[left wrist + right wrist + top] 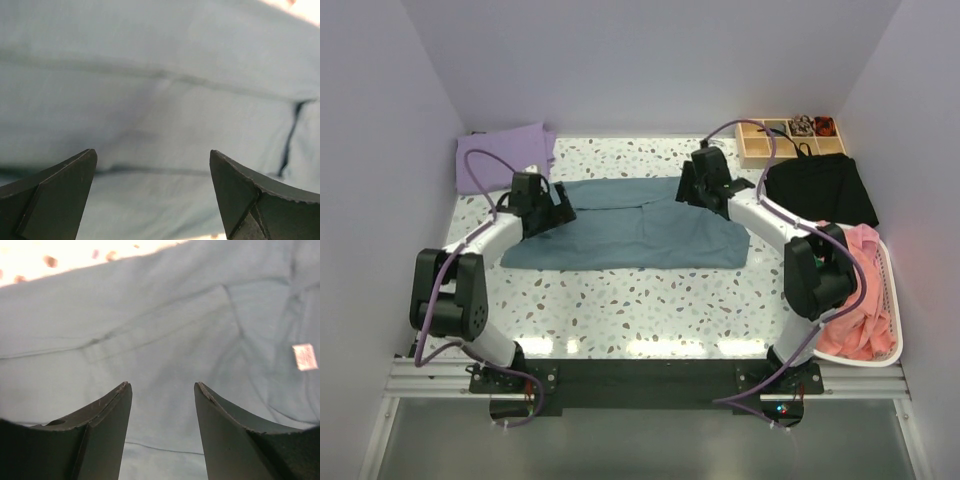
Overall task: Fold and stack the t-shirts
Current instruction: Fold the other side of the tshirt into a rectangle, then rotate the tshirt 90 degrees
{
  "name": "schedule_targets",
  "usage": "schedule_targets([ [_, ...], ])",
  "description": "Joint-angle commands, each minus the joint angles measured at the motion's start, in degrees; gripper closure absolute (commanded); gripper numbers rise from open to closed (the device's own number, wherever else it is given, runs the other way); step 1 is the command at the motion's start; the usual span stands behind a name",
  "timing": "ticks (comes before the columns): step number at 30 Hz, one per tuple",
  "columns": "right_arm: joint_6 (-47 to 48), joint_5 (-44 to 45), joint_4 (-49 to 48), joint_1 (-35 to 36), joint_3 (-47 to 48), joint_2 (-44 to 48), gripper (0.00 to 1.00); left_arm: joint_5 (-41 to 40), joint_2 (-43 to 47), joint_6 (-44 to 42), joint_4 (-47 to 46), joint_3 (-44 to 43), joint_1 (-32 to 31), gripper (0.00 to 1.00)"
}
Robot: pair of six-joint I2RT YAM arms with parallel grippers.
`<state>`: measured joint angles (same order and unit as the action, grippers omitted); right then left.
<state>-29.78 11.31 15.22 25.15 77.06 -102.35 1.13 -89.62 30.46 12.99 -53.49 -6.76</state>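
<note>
Blue shirt: the slate-blue t-shirt [640, 235] lies spread across the middle of the table, its far part folded over
Left gripper [152, 195]: over the shirt's left end; fingers wide apart, cloth and a seam below them
Right gripper [162, 430]: over the shirt's far right part; fingers apart
Right wrist only: a small white label [305, 356] on the blue cloth
Overhead only: lavender t-shirt [505, 155] in the far left corner; salmon-pink shirts [855, 300] heaped in a white basket [894, 300] at the right edge; black cloth [820, 188] beside a wooden tray [752, 147]
Surface: speckled terrazzo table [650, 300]; pale lilac walls [650, 60]
</note>
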Motion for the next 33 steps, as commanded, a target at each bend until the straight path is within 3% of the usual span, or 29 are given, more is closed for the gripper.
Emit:
schedule_targets([
  [1,-1.2,4.9,4.9,-1.7,-4.4,-1.4,0.43,2.7,-6.9,0.1,-10.3,-8.8,-0.9,0.00],
  [6,-2.2,4.6,4.4,-2.4,-8.1,-1.8,0.43,6.0,-18.9,-0.4,-12.1,-17.3,-1.9,0.00],
  [10,-2.6,3.7,3.5,-3.8,-9.9,-2.9,0.43,7.9,-24.5,-0.8,-17.6,-19.4,-2.7,0.00],
  [16,-2.7,0.6,5.4,-6.1,-5.8,-9.4,0.43,2.6,-26.8,-0.9,-10.2,-17.5,-4.0,0.00],
  [19,-2.7,-0.4,7.1,-6.1,-0.3,-14.2,0.43,2.5,-25.3,0.7,-7.2,-12.9,-5.2,0.00],
  [23,-3.3,-4.4,8.6,-6.0,7.9,-20.8,0.44,5.7,-18.8,4.0,-8.3,1.4,-7.8,0.00],
  [29,-2.1,-8.5,13.5,-6.1,27.3,-32.4,0.44,14.3,-7.3,10.1,-11.6,19.6,-11.6,0.00],
  [33,0.1,-17.5,17.5,-6.0,42.3,-41.9,0.44,20.0,0.7,12.8,-11.7,27.6,-15.3,0.00],
])
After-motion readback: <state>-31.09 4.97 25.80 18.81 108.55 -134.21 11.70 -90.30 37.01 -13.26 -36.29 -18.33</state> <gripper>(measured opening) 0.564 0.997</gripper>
